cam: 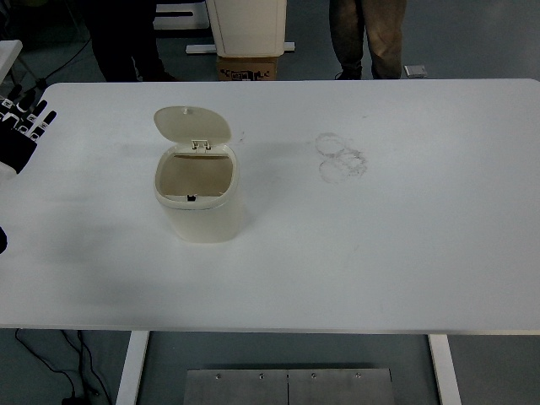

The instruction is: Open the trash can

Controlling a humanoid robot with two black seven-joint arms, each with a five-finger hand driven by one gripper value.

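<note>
Nearest the camera, under the front edge of the white worktop (pixel 354 278), a grey metal plate (pixel 288 386) lies on the floor, and two white legs (pixel 133 364) hold the worktop up, with a dark cable (pixel 59 371) curling on the floor beside the one on the left hand's side. On the worktop stands a small cream trash can (pixel 201 202). It sits to the right of the left hand (pixel 18 126) and a bit nearer the camera, well apart from it, with bare worktop between them. The can's lid (pixel 192 124) is flipped up and leans back on its hinge, so the tan inside of the can shows. The left hand comes in at the left edge, black with white marks on it. Its fingers (pixel 34 111) are spread apart and straight, and it holds nothing. Farther right from the hand, past the can, some faint round ring marks (pixel 340 157) smudge the worktop. Beyond the far edge of the worktop there is a brown cardboard box (pixel 248 67) on the floor with a white thing (pixel 246 25) standing on it. Next to that are a person's legs (pixel 368 38) in brown trousers, and more dark legs (pixel 126 38) stand across from the hand.
</note>
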